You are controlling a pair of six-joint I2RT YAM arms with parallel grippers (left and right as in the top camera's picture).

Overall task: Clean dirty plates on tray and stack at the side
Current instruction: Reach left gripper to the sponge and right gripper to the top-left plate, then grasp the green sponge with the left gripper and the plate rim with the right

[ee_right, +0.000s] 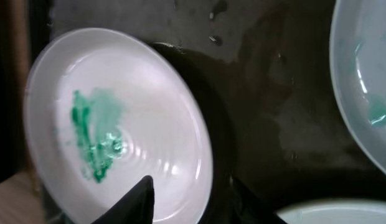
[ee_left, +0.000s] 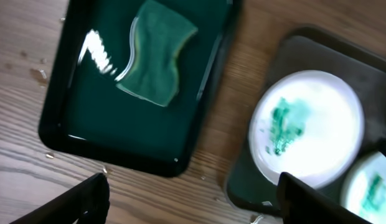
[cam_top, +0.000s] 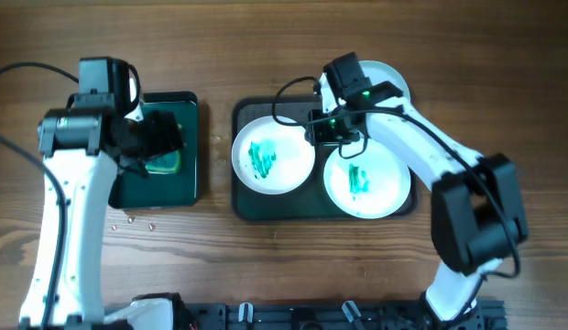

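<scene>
The dark tray (cam_top: 240,197) holds two white plates with green smears, the left plate (cam_top: 273,156) and the right plate (cam_top: 366,181). A third, pale plate (cam_top: 391,78) lies at the tray's back right, partly hidden by my right arm. My right gripper (cam_top: 332,128) (ee_right: 192,202) is open and straddles the left plate's (ee_right: 118,124) right rim, one finger over the plate and one over the tray (ee_right: 261,124). My left gripper (cam_top: 165,137) (ee_left: 193,205) is wide open and empty above the smaller tray at the left. The left wrist view shows the left plate (ee_left: 311,124) and the tray (ee_left: 243,180).
A smaller black tray (cam_top: 188,188) (ee_left: 87,124) with a green inside holds a green sponge (cam_top: 163,163) (ee_left: 157,53) at the left. Small water drops lie on the wooden table in front of it. Edges of two other plates show in the right wrist view (ee_right: 367,81).
</scene>
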